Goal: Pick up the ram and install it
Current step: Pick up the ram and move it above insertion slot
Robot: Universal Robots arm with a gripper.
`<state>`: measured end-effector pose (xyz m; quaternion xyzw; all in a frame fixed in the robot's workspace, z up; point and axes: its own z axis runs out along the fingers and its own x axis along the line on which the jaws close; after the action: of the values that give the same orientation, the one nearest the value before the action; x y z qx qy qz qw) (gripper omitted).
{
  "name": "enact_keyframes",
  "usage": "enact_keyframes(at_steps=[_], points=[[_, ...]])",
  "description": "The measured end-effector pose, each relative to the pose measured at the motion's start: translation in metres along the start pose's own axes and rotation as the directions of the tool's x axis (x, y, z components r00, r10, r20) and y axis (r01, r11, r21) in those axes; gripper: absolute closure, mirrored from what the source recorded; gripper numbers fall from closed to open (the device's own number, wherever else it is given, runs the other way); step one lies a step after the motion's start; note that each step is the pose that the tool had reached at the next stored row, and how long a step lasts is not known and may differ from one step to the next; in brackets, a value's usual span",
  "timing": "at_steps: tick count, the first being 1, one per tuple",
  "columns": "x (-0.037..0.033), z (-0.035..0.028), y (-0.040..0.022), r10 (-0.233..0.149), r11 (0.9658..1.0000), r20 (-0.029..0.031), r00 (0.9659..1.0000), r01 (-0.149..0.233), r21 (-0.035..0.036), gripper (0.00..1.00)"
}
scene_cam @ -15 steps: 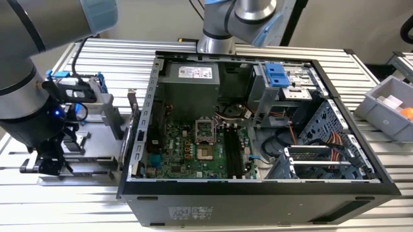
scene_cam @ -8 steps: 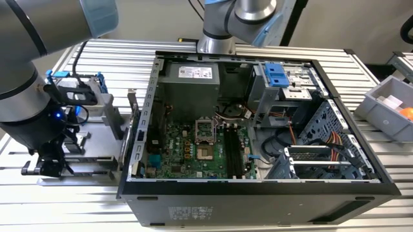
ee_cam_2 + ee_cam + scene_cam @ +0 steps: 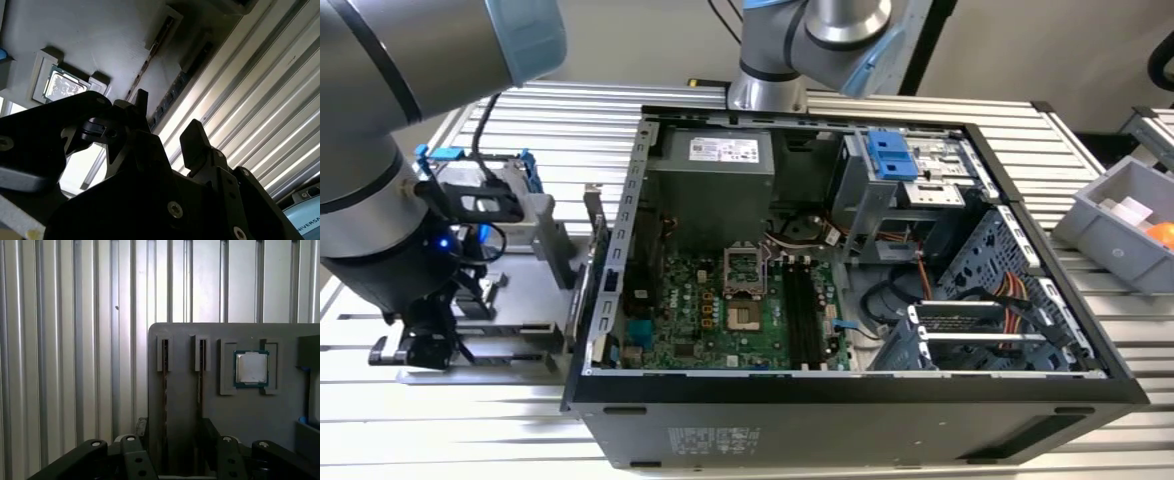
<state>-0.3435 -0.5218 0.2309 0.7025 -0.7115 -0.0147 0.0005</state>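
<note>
Our gripper (image 3: 176,426), jaws spread and holding nothing, straddles the ram (image 3: 164,390), which stands on edge in a grey holder (image 3: 250,425) on the slatted table (image 3: 75,340); we judge it light, stiff and fragile, best pinched across its flat faces near mid-length.

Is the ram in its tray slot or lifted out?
Seated: in the first wrist view the ram stands on edge in a slot of the grey tray, with the hand close by.

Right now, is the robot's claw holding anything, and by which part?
Nothing is held: the gripper hangs open over the memory sticks standing in the gray tray.
</note>
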Motion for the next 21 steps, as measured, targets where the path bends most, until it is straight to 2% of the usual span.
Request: enact_keyframes(at_steps=[21], points=[[0.0033,0.022,-0.0004,0.0,1.0,0.0,1.0,0.0,0.0,0.0]])
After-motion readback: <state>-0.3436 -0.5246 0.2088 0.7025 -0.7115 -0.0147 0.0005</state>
